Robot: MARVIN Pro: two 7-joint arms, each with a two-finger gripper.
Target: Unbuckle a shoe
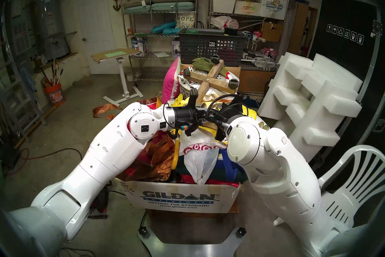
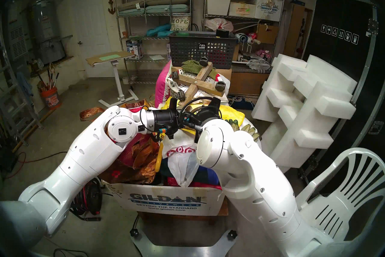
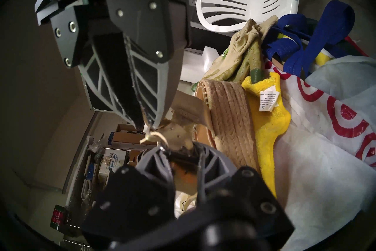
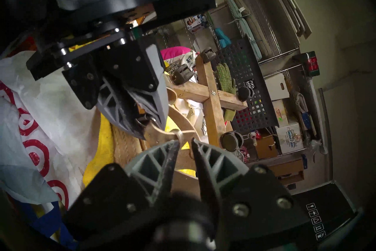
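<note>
Where a cardboard box heaped with bags and cloths fills the middle of the head views, both arms meet above its far edge, and the wrist views show the work. The shoe, a tan wedge with a woven rope sole, lies on its side atop the heap, touching a yellow cloth and just beside a pair of pale work gloves. The left pincer is pressed together on the tan leather ankle piece of the shoe and steadies it. The right pincer faces it, jaws parted a little. The thin strap runs taut from the left pincer's tips to one right fingertip, and whether that fingertip has any hold on it cannot be told. A small metal ring, seemingly the buckle, sits on the strap just at the left pincer's tips. The step in hand appears to be working the strap out of the buckle, which looks not yet free. The next move would likely call for a fresh pinch on the strap's loose end close to the ring, then a short pull away from the left pincer while that one keeps the shoe fixed.
</note>
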